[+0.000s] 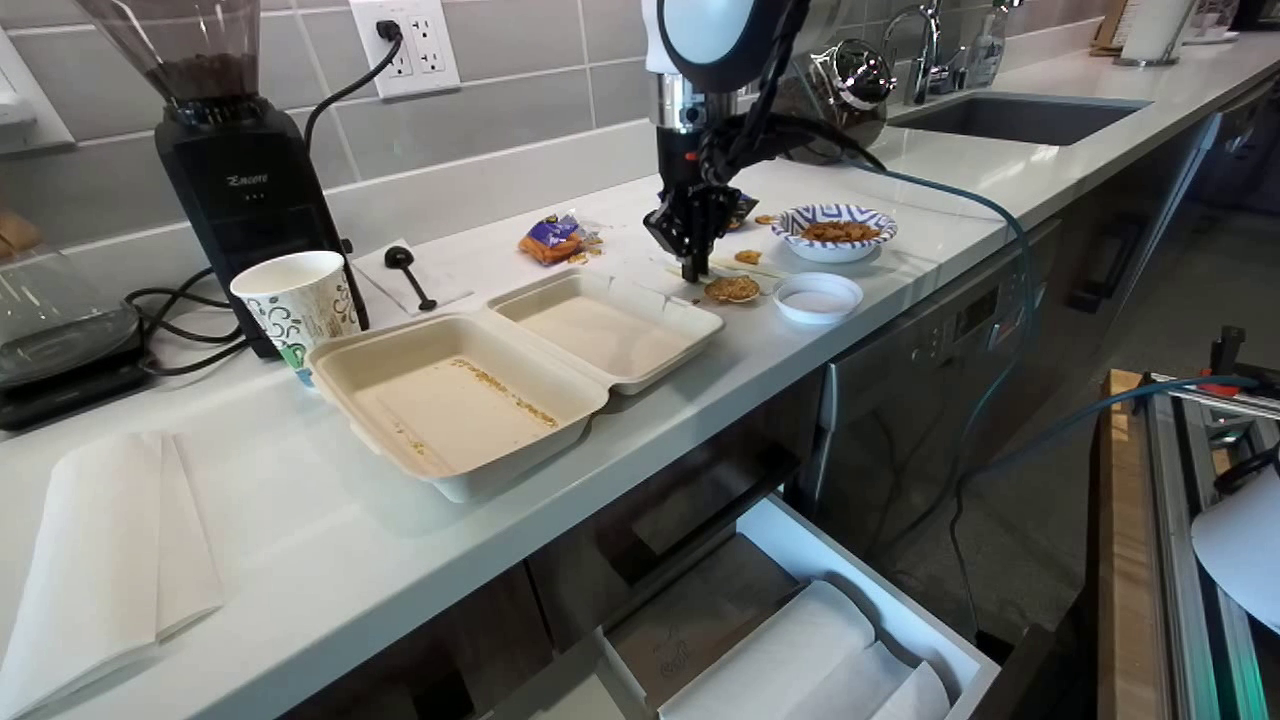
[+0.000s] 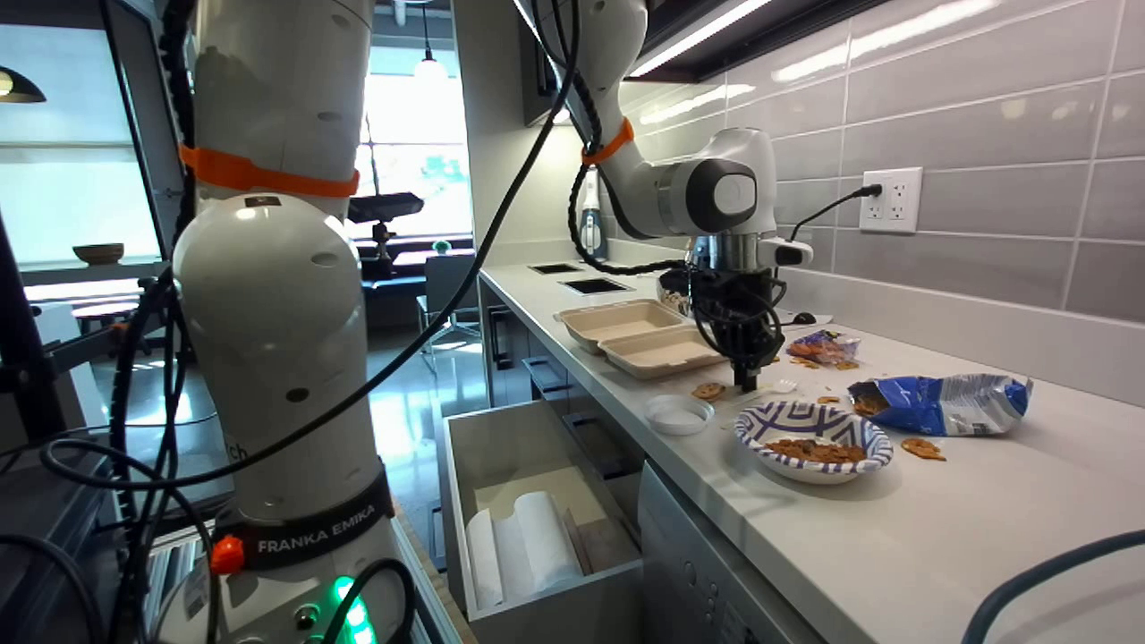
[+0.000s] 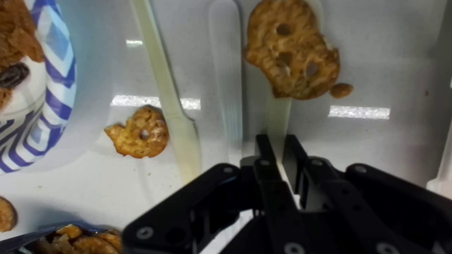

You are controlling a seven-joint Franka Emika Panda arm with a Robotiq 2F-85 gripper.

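Two fingers [image 3: 262, 146] clamped on a utensil [image 3: 279, 116], cracker [image 3: 296, 67] over it at 12 o'clock, bowl [image 3: 61, 74] off around 10, wrist view.

A long glossy white countertop [image 1: 265, 520] bears an open two-part beige moulded-fibre box [image 1: 545, 368], a leaf-printed white paper cup [image 1: 300, 305], a black plastic coffee grinder [image 1: 240, 205], a folded white paper towel [image 1: 105, 560], a round bowl with blue-and-white zigzags [image 2: 832, 419], a small round white dish [image 1: 818, 297] and a crumpled blue-and-silver foil bag [image 2: 944, 404]; near the bowl lie a pale yellow plastic knife [image 3: 168, 95], a whitish ribbed plastic utensil [image 3: 227, 74], a pale yellow flat utensil [image 3: 279, 118] and a small irregular brown cracker [image 3: 148, 123]
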